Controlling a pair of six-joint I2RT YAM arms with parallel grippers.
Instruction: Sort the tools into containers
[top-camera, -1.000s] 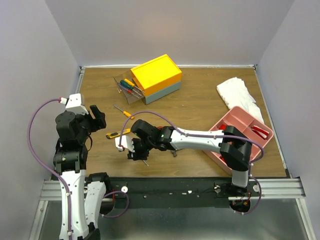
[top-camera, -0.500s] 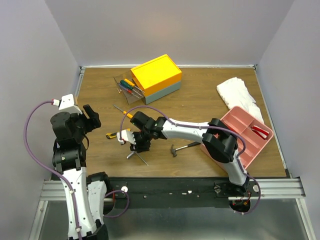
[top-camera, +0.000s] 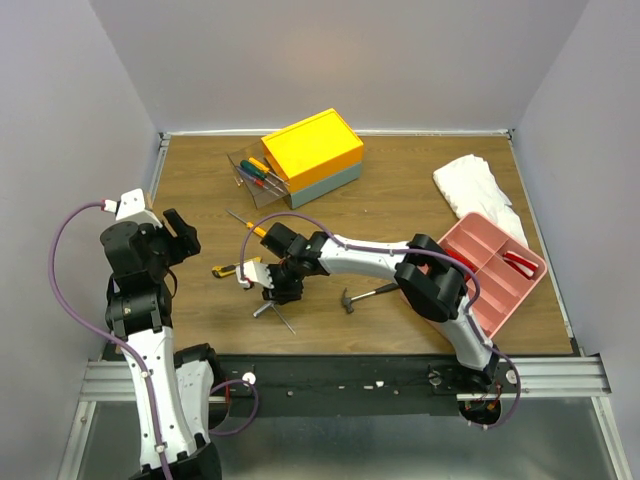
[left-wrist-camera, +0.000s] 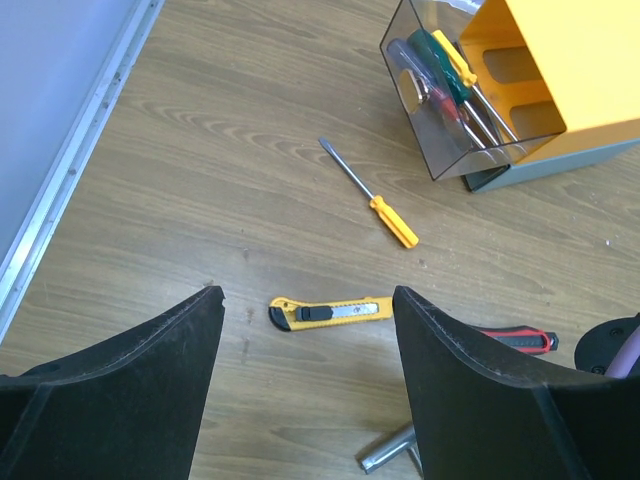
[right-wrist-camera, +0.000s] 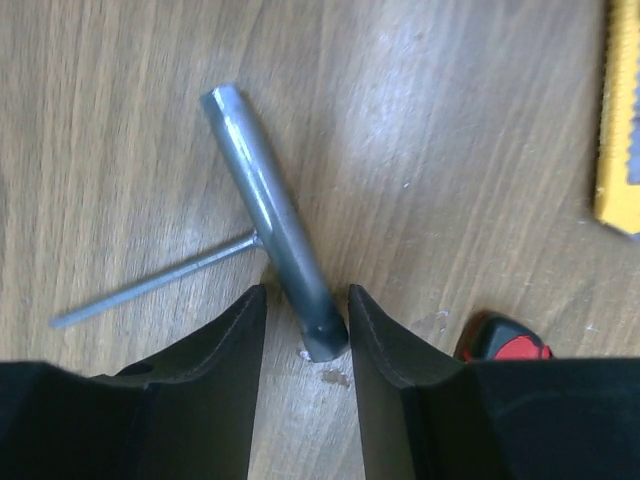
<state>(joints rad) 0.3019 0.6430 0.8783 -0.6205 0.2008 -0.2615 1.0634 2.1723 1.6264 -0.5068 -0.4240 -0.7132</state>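
Observation:
A silver T-shaped wrench (right-wrist-camera: 275, 225) lies on the wooden table, also seen from above (top-camera: 268, 310). My right gripper (right-wrist-camera: 307, 295) is open. It straddles the near end of the wrench's thick shaft, with a gap on the left side. A red utility knife (right-wrist-camera: 505, 345) lies just right of it. A yellow utility knife (left-wrist-camera: 335, 312) and an orange-handled screwdriver (left-wrist-camera: 375, 200) lie loose in front of my left gripper (left-wrist-camera: 308, 292). That gripper hovers wide open and holds nothing. The yellow-topped container (top-camera: 312, 150) has one clear drawer (left-wrist-camera: 450, 110) pulled out, with screwdrivers in it. A black-handled hammer (top-camera: 365, 294) lies under the right arm.
A pink divided tray (top-camera: 490, 268) at the right holds a red-handled tool (top-camera: 520, 262). A white cloth (top-camera: 478, 185) lies behind the tray. The left wall rail (left-wrist-camera: 90, 130) runs close to my left gripper.
My right gripper has moved a little away from the near edge and settled over the wrench's end, and its jaws have narrowed slightly. The left arm has shifted slightly left.

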